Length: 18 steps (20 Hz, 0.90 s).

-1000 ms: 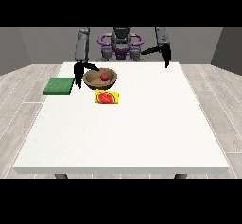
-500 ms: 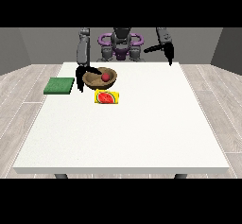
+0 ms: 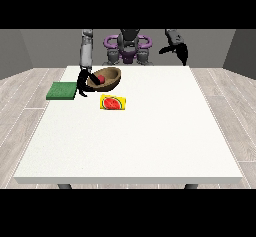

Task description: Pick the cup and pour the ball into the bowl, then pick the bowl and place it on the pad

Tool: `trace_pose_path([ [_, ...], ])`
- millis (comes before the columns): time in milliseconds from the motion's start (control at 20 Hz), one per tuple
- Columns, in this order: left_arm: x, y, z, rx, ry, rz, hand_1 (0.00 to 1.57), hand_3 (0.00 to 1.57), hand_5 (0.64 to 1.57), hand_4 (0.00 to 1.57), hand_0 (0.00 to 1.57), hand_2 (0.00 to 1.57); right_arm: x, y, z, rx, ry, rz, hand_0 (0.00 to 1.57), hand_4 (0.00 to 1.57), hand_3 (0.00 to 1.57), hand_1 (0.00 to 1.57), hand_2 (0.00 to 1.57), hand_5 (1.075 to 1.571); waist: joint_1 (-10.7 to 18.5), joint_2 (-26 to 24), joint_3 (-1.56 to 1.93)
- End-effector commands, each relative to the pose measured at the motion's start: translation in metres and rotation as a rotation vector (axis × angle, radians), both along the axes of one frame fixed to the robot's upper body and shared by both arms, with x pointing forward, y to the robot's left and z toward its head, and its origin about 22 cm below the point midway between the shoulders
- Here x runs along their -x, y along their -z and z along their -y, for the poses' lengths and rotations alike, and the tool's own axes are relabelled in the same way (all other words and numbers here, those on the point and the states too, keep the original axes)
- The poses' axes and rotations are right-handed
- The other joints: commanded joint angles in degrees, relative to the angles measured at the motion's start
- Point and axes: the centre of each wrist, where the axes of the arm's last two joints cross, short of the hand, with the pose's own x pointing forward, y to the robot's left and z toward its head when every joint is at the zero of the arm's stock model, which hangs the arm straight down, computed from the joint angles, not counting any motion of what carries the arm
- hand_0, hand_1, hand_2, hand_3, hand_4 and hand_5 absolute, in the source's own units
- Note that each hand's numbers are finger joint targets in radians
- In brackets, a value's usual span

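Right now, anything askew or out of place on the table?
The bowl is tipped left toward the hand, held at its rim by the robot hand at the view's left, red ball inside. No cup visible.

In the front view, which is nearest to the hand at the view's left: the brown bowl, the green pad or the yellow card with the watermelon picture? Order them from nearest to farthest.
Measured from the hand at the view's left:
1. Brown bowl, touching the hand on its right side, tilted.
2. Green pad, flat on the table just left of the hand.
3. Yellow card, in front of the bowl, toward the camera.
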Motion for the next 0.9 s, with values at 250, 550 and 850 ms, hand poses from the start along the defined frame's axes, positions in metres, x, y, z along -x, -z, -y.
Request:
trace_pose_path([
  [250,0.024,0.064,-0.054,0.01,-0.136,-0.186,0.0,0.0,1.423,0.97,0.0,0.0,-0.014,-0.009,-0.024,0.068,0.055,-0.404,1.57,0.84,0.94,1.57,1.57,1.563,-6.04,-10.98,2.23],
  [550,0.037,0.085,-0.085,0.022,-0.224,-0.327,0.0,0.0,1.404,1.0,0.0,0.0,-0.069,-0.086,-0.024,0.056,0.003,-0.477,1.57,0.81,0.89,1.57,1.57,1.567,-12.84,-18.46,2.34],
  [850,0.037,0.07,-0.091,0.045,-0.19,-0.243,0.0,0.0,1.418,1.0,0.0,0.0,-0.046,-0.092,0.041,0.016,0.05,-0.422,1.57,0.79,0.68,1.57,1.57,1.57,-10.94,-12.89,2.43],
])
